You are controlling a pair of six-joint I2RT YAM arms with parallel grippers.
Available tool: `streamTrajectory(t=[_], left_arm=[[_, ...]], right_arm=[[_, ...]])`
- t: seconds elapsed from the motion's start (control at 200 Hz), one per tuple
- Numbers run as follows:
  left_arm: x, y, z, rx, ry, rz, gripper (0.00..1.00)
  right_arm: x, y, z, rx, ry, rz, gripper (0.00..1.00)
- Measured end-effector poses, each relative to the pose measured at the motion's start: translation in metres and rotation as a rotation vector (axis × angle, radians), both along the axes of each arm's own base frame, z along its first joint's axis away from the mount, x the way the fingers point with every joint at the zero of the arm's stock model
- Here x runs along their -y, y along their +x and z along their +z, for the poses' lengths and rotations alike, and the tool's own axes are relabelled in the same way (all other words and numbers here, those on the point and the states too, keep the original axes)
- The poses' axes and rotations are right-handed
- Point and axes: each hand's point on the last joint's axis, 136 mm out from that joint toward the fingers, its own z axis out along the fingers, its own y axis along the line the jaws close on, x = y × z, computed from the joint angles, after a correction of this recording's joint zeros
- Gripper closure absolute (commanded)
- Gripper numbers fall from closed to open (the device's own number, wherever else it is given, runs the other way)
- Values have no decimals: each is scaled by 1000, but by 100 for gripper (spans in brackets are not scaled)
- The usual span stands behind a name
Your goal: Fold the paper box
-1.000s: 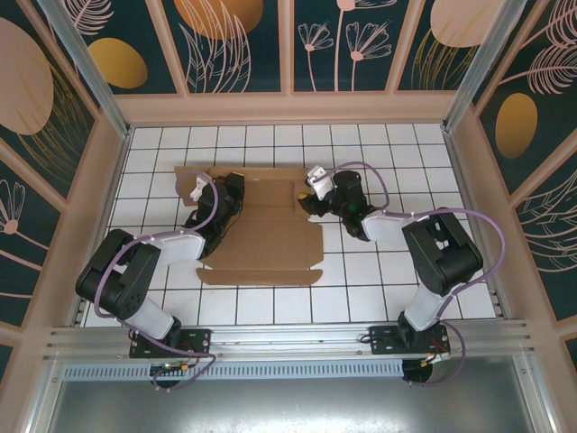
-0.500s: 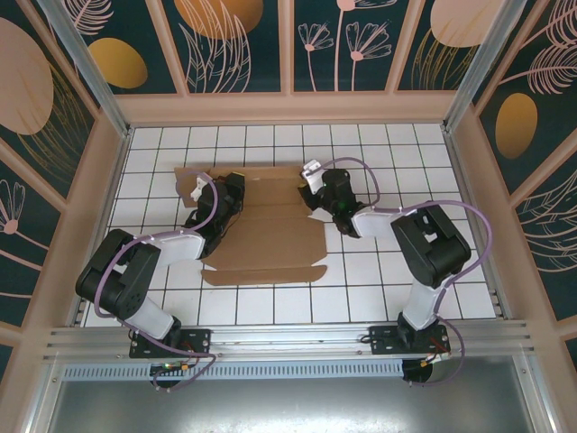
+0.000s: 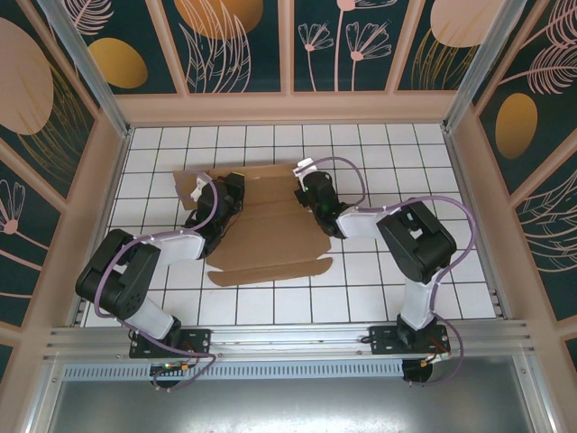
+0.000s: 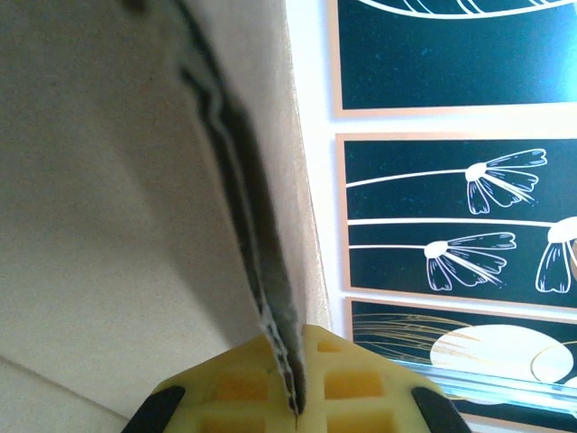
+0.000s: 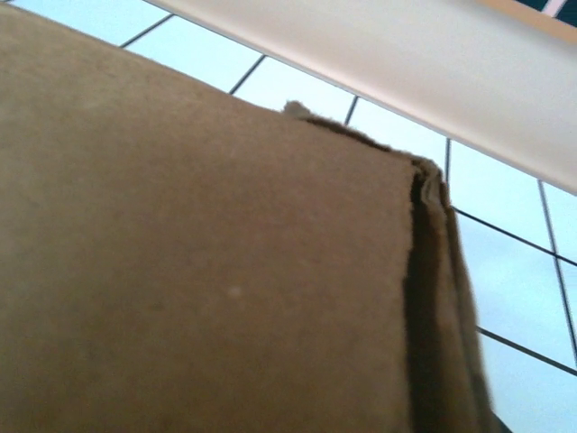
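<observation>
Robot test cell, white gridded table, floral wall panels, aluminium frame.

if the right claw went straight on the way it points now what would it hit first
Most likely the plain brown cardboard paper box: in the wrist view it lies close ahead of the right claw, a doubled edge at its right. Depth is unclear, but nothing stands between.
</observation>
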Motion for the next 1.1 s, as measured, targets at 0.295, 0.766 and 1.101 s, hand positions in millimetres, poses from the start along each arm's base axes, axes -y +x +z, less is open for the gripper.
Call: streamTrajectory(t=[0.295, 0.766, 1.101], left_arm=[[1, 0, 1, -3, -7, -1, 100], [3, 0, 0, -6, -10, -16, 100], [3, 0, 0, -8, -16, -15, 100]], right_arm=[[-2, 17, 0, 42, -29, -202, 87], [14, 9, -10, -20, 72, -116, 51], [3, 5, -15, -59, 102, -54, 50]])
